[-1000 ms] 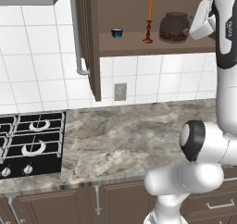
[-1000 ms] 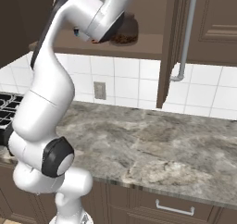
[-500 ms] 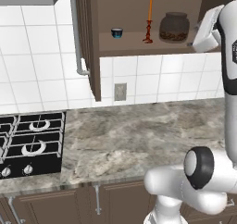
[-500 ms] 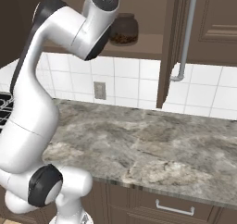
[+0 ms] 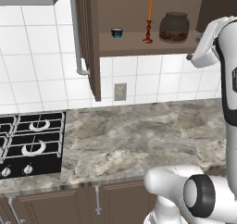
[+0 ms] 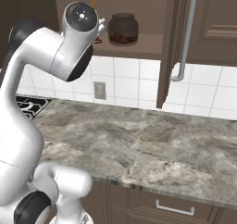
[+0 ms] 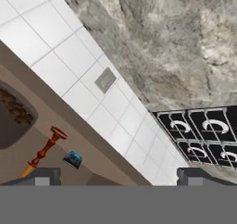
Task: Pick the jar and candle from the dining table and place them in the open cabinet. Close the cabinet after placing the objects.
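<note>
We note the cabinet point(image 5: 139, 15) open, its shelf carrying three things in a row. The jar point(image 5: 174, 27) stands upright at the right end of the shelf, brown lumps visible through the glass. Just to its left the candle point(image 5: 149, 20) stands upright on its dark red base, close to the jar but apart from it. Further left, well clear of both, sits a small blue cup point(image 5: 116, 32).

The left door point(image 5: 85, 38) hangs swung out with its silver bar handle facing the room; in the right base view the other door point(image 6: 172, 42) also stands out from the opening.

In the hand view we see the gripper point(image 7: 119, 176) with its finger tips set wide apart and nothing between them.

Below the cabinet lie white wall tiles with an outlet point(image 5: 120, 91), the marble counter point(image 5: 139, 140) and the black gas hob point(image 5: 28, 142).
</note>
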Motion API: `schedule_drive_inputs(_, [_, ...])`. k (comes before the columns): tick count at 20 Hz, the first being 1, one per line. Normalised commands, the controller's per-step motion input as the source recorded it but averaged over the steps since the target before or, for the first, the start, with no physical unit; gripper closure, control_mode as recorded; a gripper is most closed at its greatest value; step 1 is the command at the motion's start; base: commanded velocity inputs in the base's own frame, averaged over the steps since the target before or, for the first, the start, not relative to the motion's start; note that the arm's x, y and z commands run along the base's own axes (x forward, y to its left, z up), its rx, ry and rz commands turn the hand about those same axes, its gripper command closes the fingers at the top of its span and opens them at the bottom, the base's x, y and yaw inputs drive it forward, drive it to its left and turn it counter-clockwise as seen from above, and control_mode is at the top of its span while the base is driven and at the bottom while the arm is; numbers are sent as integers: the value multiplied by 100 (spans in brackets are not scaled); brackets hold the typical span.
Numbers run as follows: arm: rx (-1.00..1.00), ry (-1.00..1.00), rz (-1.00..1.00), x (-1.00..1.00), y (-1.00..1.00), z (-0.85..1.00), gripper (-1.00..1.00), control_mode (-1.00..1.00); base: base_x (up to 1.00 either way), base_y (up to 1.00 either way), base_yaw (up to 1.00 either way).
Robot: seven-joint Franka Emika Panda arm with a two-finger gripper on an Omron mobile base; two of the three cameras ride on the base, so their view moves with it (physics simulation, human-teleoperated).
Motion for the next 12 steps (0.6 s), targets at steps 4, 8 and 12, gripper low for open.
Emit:
schedule_drive_inputs(4, [1, 0, 0, -33, 12, -6, -100, -100, 0, 0, 0])
schedule_drive_inputs(8, [0, -3, 3, -37, 19, -5, -100, -100, 0, 0, 0])
schedule_drive_inputs(12, [0, -15, 7, -40, 24, -3, -100, -100, 0, 0, 0])
